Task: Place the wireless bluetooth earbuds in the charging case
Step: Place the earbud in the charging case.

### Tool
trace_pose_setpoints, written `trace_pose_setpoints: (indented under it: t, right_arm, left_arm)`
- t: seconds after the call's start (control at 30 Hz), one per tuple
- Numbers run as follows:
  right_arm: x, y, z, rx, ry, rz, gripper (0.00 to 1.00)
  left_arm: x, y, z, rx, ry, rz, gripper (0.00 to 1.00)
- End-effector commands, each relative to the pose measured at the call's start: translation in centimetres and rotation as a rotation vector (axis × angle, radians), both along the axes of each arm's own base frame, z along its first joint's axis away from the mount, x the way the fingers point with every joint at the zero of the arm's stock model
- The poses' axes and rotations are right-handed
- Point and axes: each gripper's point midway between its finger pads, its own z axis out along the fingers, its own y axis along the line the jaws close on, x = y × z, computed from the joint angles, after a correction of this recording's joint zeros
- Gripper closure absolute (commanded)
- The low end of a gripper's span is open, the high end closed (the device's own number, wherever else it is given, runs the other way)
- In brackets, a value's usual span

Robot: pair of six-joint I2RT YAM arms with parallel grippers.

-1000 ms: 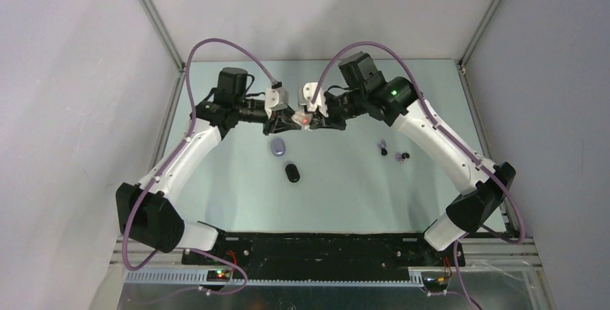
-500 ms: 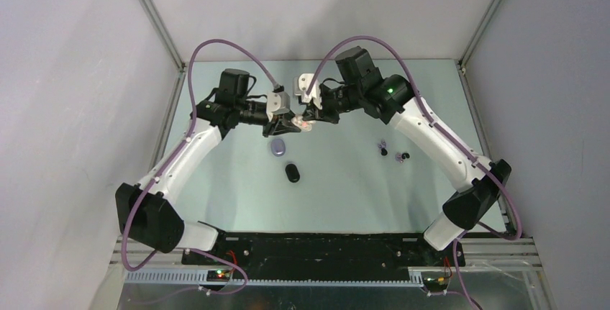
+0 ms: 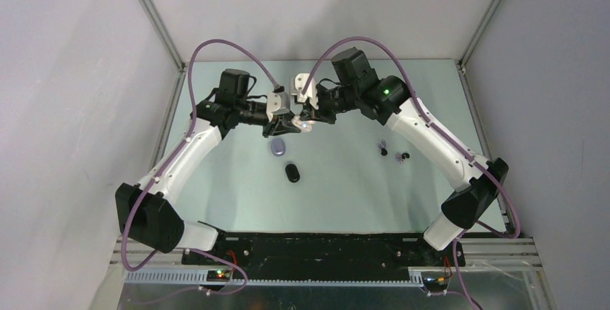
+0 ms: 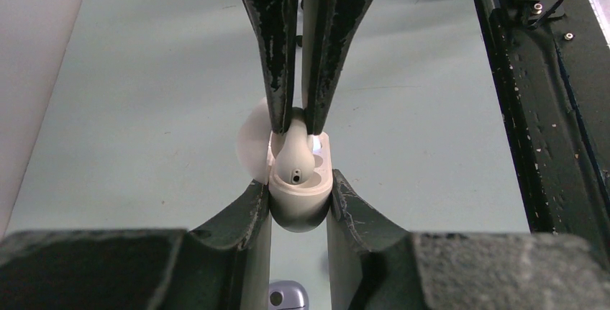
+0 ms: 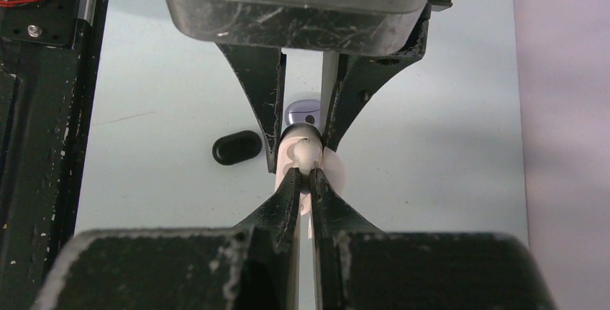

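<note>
Finding: left gripper [image 4: 300, 188] clamps open white charging case [image 4: 301, 215], frame centre; right gripper [image 4: 297, 124] pinches white earbud [image 4: 295, 157] at its socket. Risk: tilted bud jams, slips free

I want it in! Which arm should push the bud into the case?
Probably right. The right gripper pinches the small white earbud at the open white oval charging case, which the left gripper clamps.

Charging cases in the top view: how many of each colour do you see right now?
White case: 1
Lavender case: 1
Black case: 1
Total: 3
</note>
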Motion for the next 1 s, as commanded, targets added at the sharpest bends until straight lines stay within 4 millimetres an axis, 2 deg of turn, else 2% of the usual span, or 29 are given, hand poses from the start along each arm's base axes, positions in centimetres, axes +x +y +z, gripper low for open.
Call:
trace_pose_setpoints:
  t: [0.0, 0.3, 0.57, 0.63, 0.8, 0.87, 0.97]
  right_arm:
    - [0.5, 0.6, 0.2, 0.011, -0.016, -0.013, 0.97]
    - [-0.2, -0.3, -1.0, -0.022, -0.011, -0.012, 0.98]
    - [0.6, -0.5, -1.2, -0.027, -0.028, -0.055, 0.98]
    - [0.7, -0.2, -1.0, -0.013, -0.019, -0.063, 0.95]
    - [0.1, 0.2, -0.7, -0.004, -0.003, -0.058, 0.78]
    - [-0.1, -0.3, 0.2, 0.008, -0.012, -0.06, 0.72]
    - [-1.9, -1.6, 2.2, 0.049, -0.004, -0.003, 0.67]
  left_arm:
    - [-0.3, -0.3, 3.2, -0.047, -0.073, -0.017, 1.0]
    - [-0.2, -0.7, 4.3, -0.094, -0.044, -0.009, 1.0]
    - [-0.2, -0.8, 4.3, -0.096, -0.046, -0.014, 1.0]
    - [-0.3, -0.8, 4.2, -0.097, -0.044, -0.017, 1.0]
    - [-0.2, -0.8, 4.1, -0.094, -0.03, -0.005, 1.0]
    - [0.0, -0.7, 3.9, -0.091, -0.023, 0.003, 1.0]
    - [0.2, -0.5, 3.7, -0.089, -0.019, 0.014, 1.0]
